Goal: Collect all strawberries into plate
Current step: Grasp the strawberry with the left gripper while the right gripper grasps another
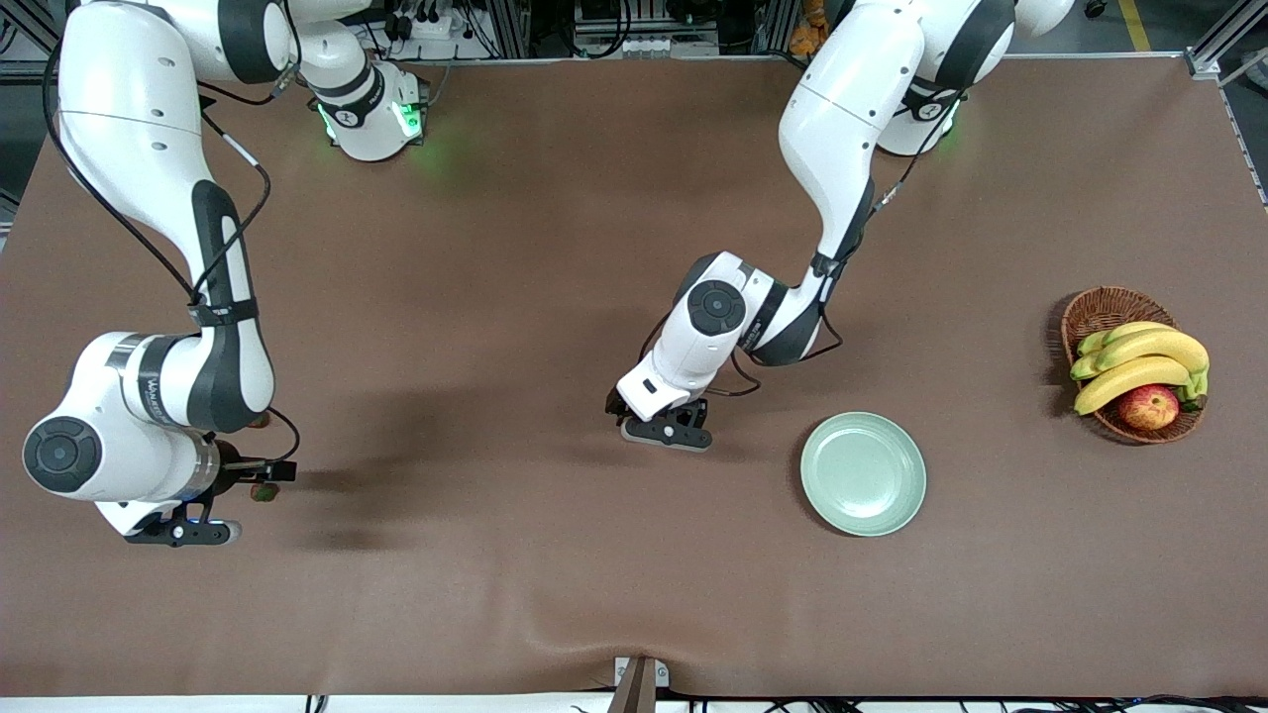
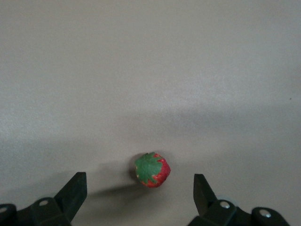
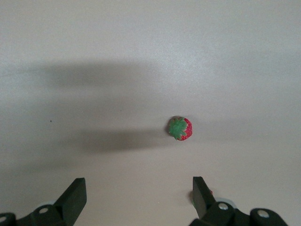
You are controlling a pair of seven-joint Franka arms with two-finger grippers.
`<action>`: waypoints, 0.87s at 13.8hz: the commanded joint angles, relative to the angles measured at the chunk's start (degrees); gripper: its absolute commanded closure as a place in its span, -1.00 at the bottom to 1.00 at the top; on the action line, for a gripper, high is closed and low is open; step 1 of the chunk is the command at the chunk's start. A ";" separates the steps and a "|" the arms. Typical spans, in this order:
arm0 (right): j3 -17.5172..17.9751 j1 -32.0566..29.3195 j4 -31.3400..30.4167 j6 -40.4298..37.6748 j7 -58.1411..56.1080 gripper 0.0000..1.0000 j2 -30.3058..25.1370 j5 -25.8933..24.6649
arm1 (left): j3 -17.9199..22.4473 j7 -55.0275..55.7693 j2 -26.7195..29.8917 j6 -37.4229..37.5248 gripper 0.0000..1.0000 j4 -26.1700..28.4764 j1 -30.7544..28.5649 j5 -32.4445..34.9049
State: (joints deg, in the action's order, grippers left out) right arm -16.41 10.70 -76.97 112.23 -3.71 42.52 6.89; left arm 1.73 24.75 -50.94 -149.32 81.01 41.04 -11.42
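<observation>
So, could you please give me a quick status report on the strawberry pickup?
Left gripper open, low over a strawberry. Right gripper open above another strawberry. Plate bare, nothing blocking.

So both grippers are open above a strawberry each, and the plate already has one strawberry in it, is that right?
Not quite: the front view shows the plate holding nothing. The rest stands: the wrist views show the left gripper and right gripper open, each over a strawberry on the table.
</observation>
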 commanded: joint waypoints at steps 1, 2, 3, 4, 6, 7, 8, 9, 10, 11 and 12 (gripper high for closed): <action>0.51 -0.51 -0.82 -0.44 -0.78 -1.00 -1.38 0.41 | 0.47 0.03 -1.00 -2.11 -0.98 -1.29 0.18 -1.15; 0.51 -0.60 -0.82 -0.35 -0.86 -1.00 -1.30 0.41 | 0.47 0.12 -1.61 -2.99 -0.96 -1.29 0.35 -1.15; 0.51 -1.12 -0.82 -0.26 -0.86 -1.00 -1.29 0.41 | 0.47 0.21 -2.14 -4.13 -0.96 -1.29 0.70 -1.15; 0.51 -2.34 -0.73 0.00 -0.86 -1.00 -1.12 0.50 | 0.47 0.12 -2.58 -4.66 -0.95 -1.21 0.71 -1.15; 0.94 -4.72 -0.73 0.96 -1.13 -1.00 -0.59 1.37 | 0.47 0.12 -2.67 -4.75 -0.92 -1.29 0.71 -1.15; 1.03 -5.08 -0.90 1.58 -1.30 -1.00 -0.33 2.77 | 0.47 0.12 -2.67 -4.75 -0.89 -1.29 0.71 -1.15; 1.03 -5.34 -0.90 1.50 -1.48 -1.00 -0.24 3.91 | 0.47 0.21 -2.67 -4.75 -0.80 -1.29 0.79 -1.24; 1.03 -5.52 -0.99 1.50 -2.00 -1.00 -0.24 3.92 | 0.38 0.21 -2.85 -4.84 -0.73 -1.38 0.97 -1.24; 1.03 -5.52 -0.99 1.58 -2.09 -1.00 -0.24 3.92 | 0.38 0.21 -2.85 -4.84 -0.68 -1.47 0.88 -1.24; 1.03 -5.52 -0.99 1.59 -2.09 -1.00 -0.24 3.92 | 0.38 0.12 -2.85 -4.93 -0.57 -1.47 0.97 -1.24; 1.03 -5.52 -0.99 1.50 -2.18 -1.00 -0.24 4.01 | 0.38 0.12 -2.76 -4.93 -0.50 -1.47 1.49 -1.24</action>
State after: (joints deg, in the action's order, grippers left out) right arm -16.19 5.68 -77.52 113.18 -4.98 42.60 10.03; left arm 1.64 24.75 -52.88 -153.48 80.92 41.39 -11.42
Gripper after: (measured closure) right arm 0.000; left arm 0.203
